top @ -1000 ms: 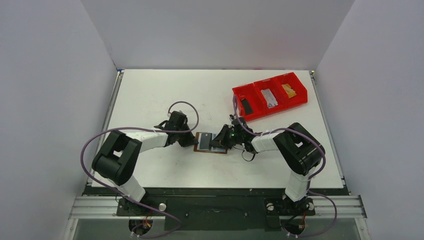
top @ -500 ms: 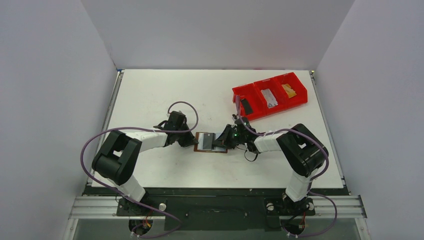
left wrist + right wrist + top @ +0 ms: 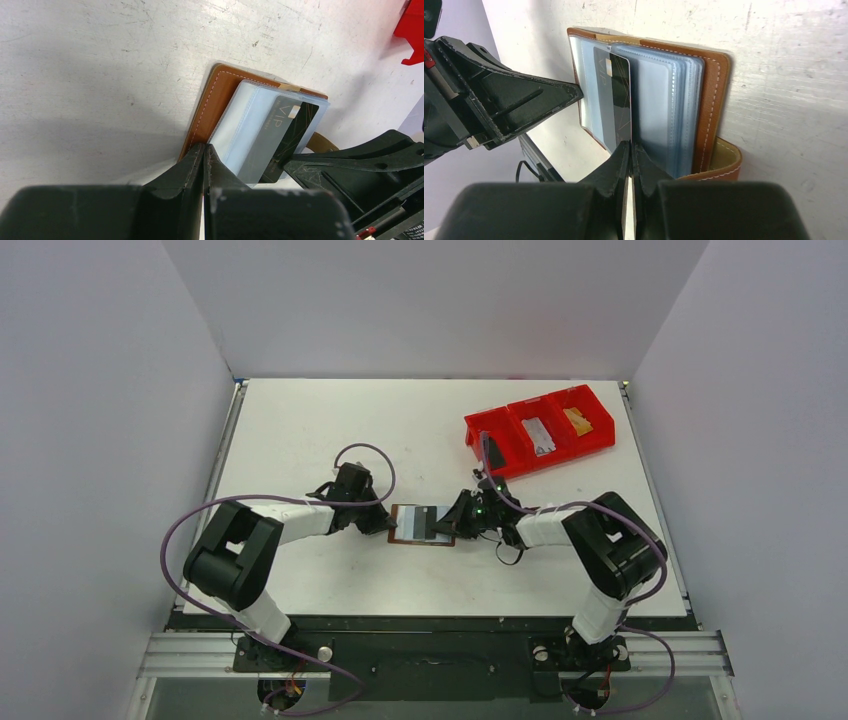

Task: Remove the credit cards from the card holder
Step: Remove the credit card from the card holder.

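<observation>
- Card holder (image 3: 420, 524) lies open on desk (image 3: 300, 430), between both arms.
- Left fingers (image 3: 204, 155) closed on its brown cover edge, likely anchoring it.
- Right fingers (image 3: 630, 152) closed, pinching black card (image 3: 613, 95) partly out of sleeve, ready for pulling free.

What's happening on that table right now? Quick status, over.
Left gripper shut, tips at the card holder edge. Right gripper shut on the black card. Holder lies open on the table. Nothing seen blocking.
</observation>
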`<state>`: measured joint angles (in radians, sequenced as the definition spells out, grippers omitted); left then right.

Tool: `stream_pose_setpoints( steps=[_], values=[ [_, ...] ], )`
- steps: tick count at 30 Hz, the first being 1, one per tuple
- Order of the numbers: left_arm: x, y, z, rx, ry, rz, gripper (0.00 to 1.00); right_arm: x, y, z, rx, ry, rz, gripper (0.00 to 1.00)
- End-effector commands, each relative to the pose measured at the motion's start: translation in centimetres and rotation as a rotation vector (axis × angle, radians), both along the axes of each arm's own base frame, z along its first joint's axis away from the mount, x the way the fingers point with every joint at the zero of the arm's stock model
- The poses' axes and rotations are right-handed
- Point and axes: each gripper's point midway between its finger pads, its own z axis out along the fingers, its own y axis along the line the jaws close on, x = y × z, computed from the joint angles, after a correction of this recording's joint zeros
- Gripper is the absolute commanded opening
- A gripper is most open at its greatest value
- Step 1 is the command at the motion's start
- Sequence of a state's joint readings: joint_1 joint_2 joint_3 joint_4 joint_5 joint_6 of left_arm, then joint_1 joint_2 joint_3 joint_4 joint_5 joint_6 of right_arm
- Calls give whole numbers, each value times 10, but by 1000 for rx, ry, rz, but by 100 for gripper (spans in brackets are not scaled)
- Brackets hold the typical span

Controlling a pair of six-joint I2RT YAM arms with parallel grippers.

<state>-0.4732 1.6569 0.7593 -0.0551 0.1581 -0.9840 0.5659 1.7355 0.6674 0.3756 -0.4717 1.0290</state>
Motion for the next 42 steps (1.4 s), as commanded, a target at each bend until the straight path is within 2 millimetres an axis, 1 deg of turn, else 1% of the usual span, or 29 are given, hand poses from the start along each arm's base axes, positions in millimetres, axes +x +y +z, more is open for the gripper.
stream_pose_setpoints(
  steps=[1, 14, 24, 28, 30, 31, 32, 33, 34, 35, 36, 37, 38, 41, 42],
  values=[
    [-49, 58, -64, 267, 189, 37, 0, 5, -13, 5, -33, -49, -18, 0],
    [-46, 56, -57, 255, 170, 43, 0, 5, -32, 13, -86, -72, -15, 0],
    [-40, 53, -47, 237, 135, 44, 0, 9, -35, 28, -99, -97, -6, 0],
    [-36, 48, -38, 217, 113, 31, 0, 13, -32, 37, -89, -109, 2, 0],
    [-32, 46, -31, 208, 94, 21, 0, 17, -29, 46, -80, -125, 7, 0],
    [-27, 42, -23, 196, 73, 16, 0, 17, -28, 48, -80, -125, 9, 0],
    [-27, 42, -20, 198, 67, 3, 1, 19, -26, 54, -73, -134, 11, 0],
    [-20, 37, -10, 185, 44, -4, 4, 20, -26, 56, -73, -136, 12, 0],
    [-20, 37, -7, 191, 41, -18, 10, 23, -23, 61, -66, -146, 15, 0],
    [-13, 33, 4, 179, 15, -23, 13, 23, -22, 62, -68, -144, 19, 0],
    [-13, 33, 7, 183, 10, -35, 20, 26, -19, 67, -60, -154, 21, 0],
    [-9, 30, 17, 174, -11, -39, 23, 27, -17, 68, -59, -152, 26, 0],
    [-3, 27, 26, 167, -32, -46, 28, 29, -15, 73, -51, -160, 27, 0],
    [2, 23, 45, 152, -69, -62, 35, 32, -9, 81, -40, -170, 32, 0],
    [5, 21, 52, 145, -85, -67, 36, 35, -7, 85, -35, -178, 32, 0]
  ],
)
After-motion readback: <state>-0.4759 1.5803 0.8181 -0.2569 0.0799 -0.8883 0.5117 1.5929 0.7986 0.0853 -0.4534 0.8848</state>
